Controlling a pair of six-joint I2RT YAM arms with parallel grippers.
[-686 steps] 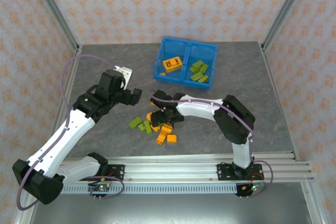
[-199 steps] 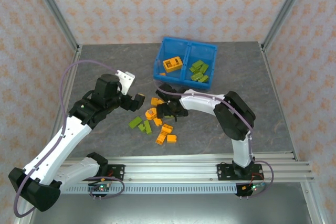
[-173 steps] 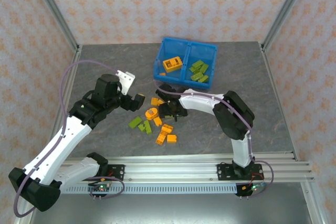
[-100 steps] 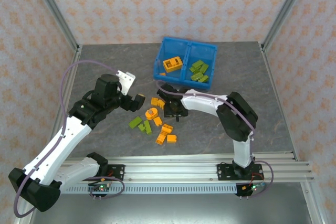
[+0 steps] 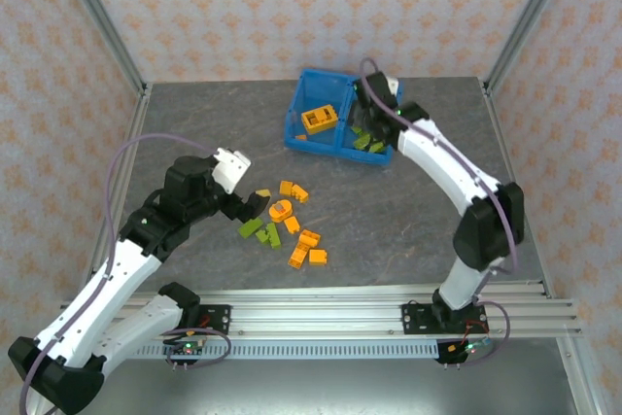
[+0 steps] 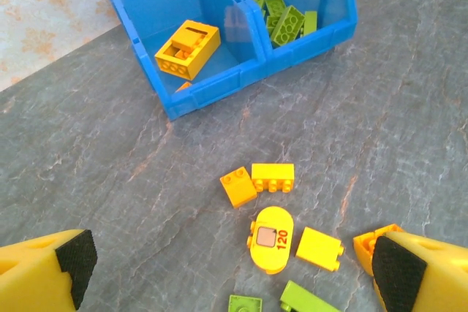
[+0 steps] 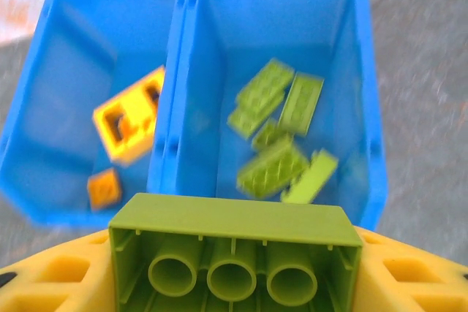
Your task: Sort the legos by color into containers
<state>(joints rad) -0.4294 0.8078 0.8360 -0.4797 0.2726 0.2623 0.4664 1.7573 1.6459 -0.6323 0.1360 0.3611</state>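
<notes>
The right arm swung away from the loose legos point(image 5: 292, 230) on the counter point(image 5: 194, 123) and stretched toward the far side. The right end effector point(image 5: 373, 120) ended up above the blue bin point(image 5: 299, 104), over the right compartment point(image 7: 292, 20) where green bricks lay. Its jaws had narrowed from wide apart onto a lime green brick point(image 7: 234, 233), which left the pile and hung clamped between the yellow fingers point(image 7: 409, 275). The left arm drew back and kept its gripper at the same height. The left end effector point(image 5: 251, 205) shifted nearer, to the pile's left edge.
</notes>
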